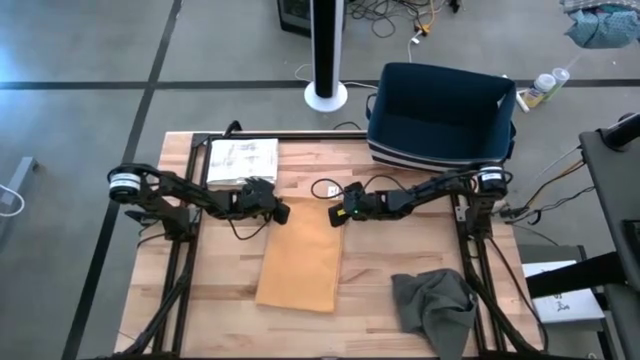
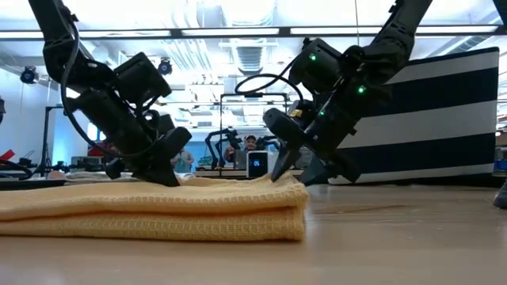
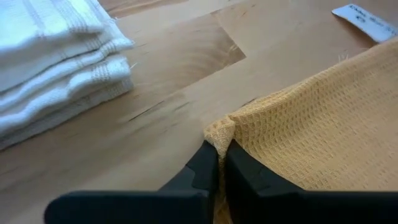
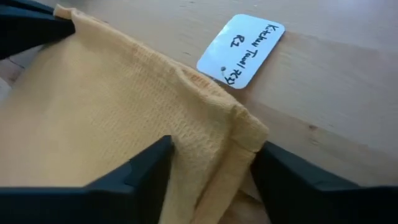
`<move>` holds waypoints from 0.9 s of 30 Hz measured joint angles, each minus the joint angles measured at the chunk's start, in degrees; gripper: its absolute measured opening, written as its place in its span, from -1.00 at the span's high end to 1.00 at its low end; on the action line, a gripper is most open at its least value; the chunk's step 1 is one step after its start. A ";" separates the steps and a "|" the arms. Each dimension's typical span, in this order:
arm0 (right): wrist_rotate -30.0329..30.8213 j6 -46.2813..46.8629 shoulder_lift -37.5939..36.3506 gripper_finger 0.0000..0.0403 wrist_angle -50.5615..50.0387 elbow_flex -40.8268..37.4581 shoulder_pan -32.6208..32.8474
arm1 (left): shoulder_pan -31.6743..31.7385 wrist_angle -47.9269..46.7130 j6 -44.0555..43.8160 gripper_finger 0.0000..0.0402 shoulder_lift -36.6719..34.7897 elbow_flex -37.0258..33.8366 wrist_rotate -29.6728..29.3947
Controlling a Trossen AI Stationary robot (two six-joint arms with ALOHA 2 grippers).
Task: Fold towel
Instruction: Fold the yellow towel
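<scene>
The left gripper (image 3: 217, 163) has its jaws pinched tight on one far corner of the yellow towel (image 1: 300, 262), a small peak of waffle cloth standing up between them. The right gripper (image 4: 211, 165) straddles the other far corner with its jaws partly open, one finger on the cloth and the other just outside its edge, so that corner is bracketed but not yet clamped (a white paper tag (image 4: 241, 50) lies on the wood just beyond it).

From these two corners the towel runs away toward the near edge of the worktop (image 1: 230, 300), its long axis pointing from the jaws to the front. It already lies doubled in the low view. Each arm is nearest its own corner, so the next fold would likely carry this short edge forward along that axis.
</scene>
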 joint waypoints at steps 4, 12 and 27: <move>-0.99 -3.50 0.38 0.54 -0.16 0.70 -0.92 | -0.04 -1.60 0.68 0.98 -2.92 -0.31 1.69; -1.73 -14.73 -0.46 0.92 -1.23 2.76 -1.45 | -0.47 -8.54 0.74 0.99 -15.59 -0.51 4.59; -0.90 -42.46 -7.13 0.96 -4.48 17.84 -5.80 | -0.07 -20.43 19.22 1.00 -46.65 -0.33 0.01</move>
